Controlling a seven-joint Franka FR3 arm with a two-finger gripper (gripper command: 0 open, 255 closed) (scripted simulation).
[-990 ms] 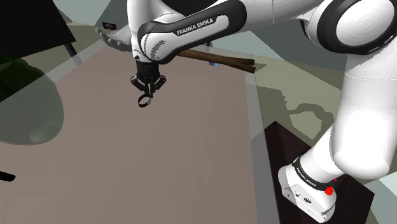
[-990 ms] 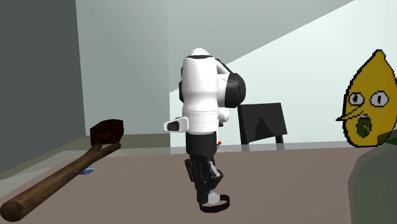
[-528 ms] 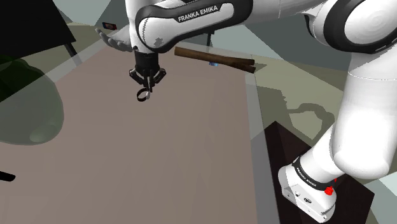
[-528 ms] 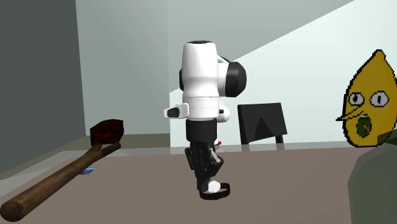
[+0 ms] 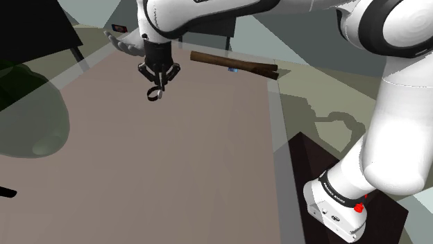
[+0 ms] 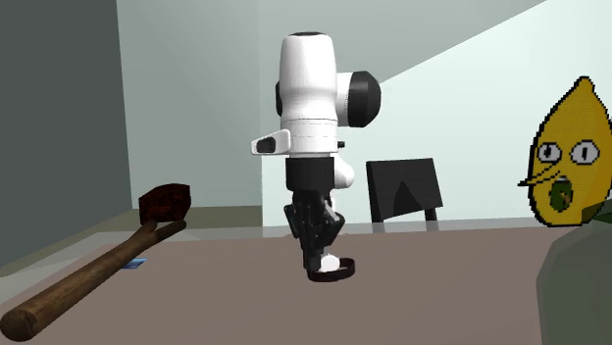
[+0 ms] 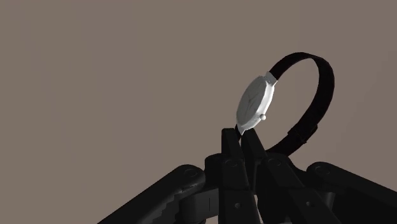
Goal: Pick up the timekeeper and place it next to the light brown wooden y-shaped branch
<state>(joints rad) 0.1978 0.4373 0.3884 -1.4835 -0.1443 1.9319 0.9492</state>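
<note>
Gripper (image 7: 242,137) is clamping the watch (image 7: 254,102) at its pale case's lower edge, dark strap looping outward, holding it over the brown surface (image 7: 95,76). Farther off, at two o'clock from it in the shoulder view, the branch (image 5: 232,62) is lying by the surface's far edge.

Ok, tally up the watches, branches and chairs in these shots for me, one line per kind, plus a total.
Wristwatch: 1, clasped in the gripper
Brown branch: 1
Black chairs: 3
Total: 5
</note>
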